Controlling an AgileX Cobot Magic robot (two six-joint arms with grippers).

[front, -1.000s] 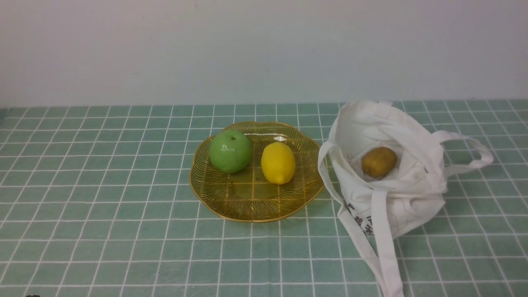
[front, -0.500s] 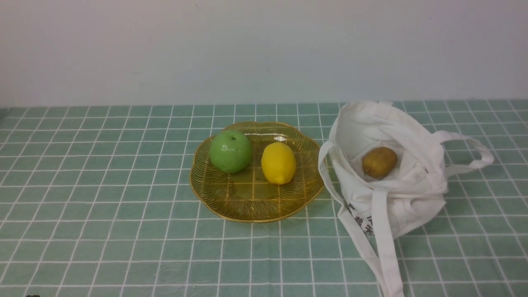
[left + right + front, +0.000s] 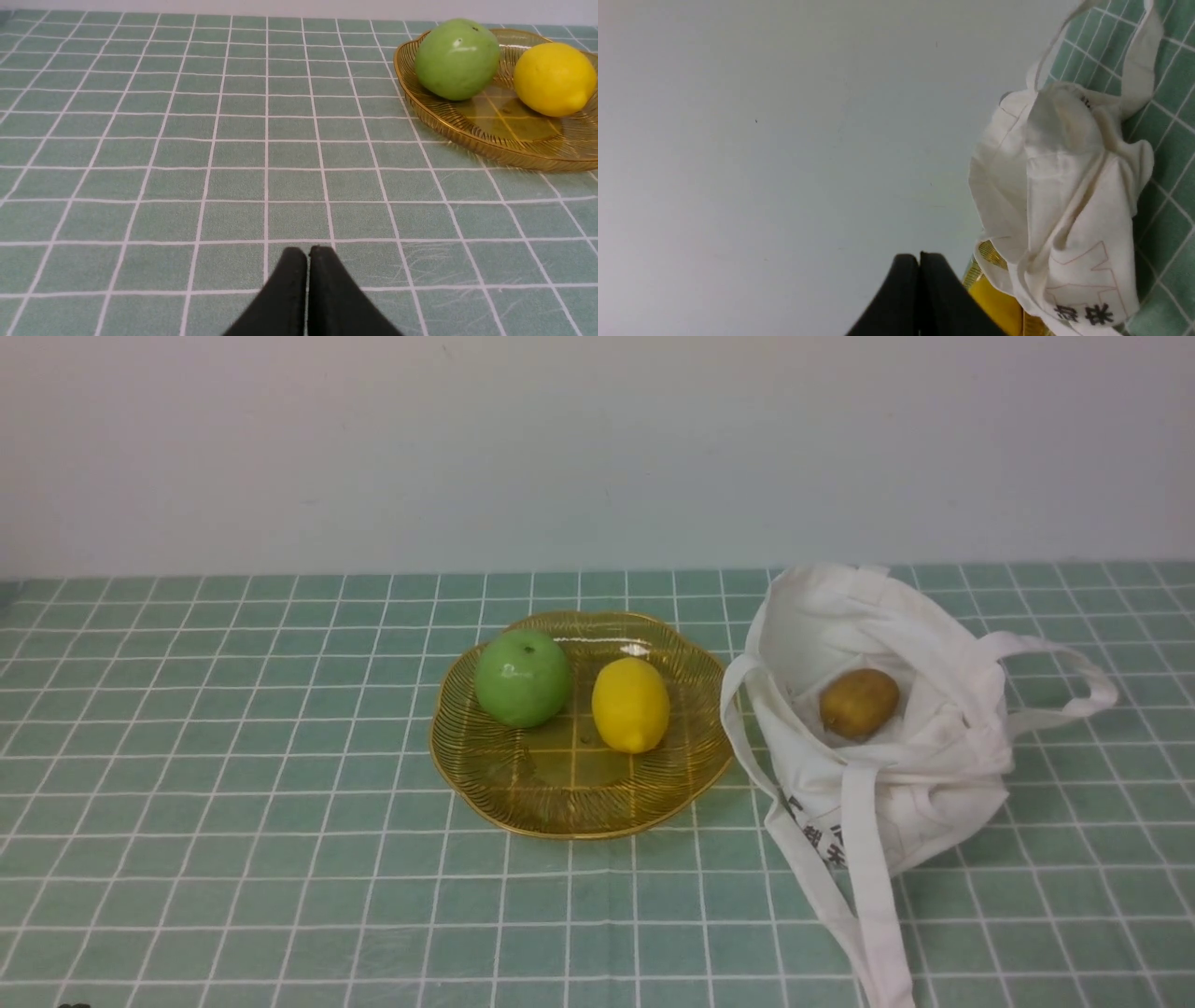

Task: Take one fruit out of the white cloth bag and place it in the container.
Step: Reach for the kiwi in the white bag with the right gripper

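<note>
Left tool [image 3: 307, 252] closed; container [image 3: 444, 125] cut off.

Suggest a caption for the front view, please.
Brown fruit sits in the white bag beside an amber dish holding apple and lemon.

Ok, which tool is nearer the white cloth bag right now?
Right. The right tool faces the white cloth bag close by; the left tool sits across the container from it, with the bag outside its view.
</note>
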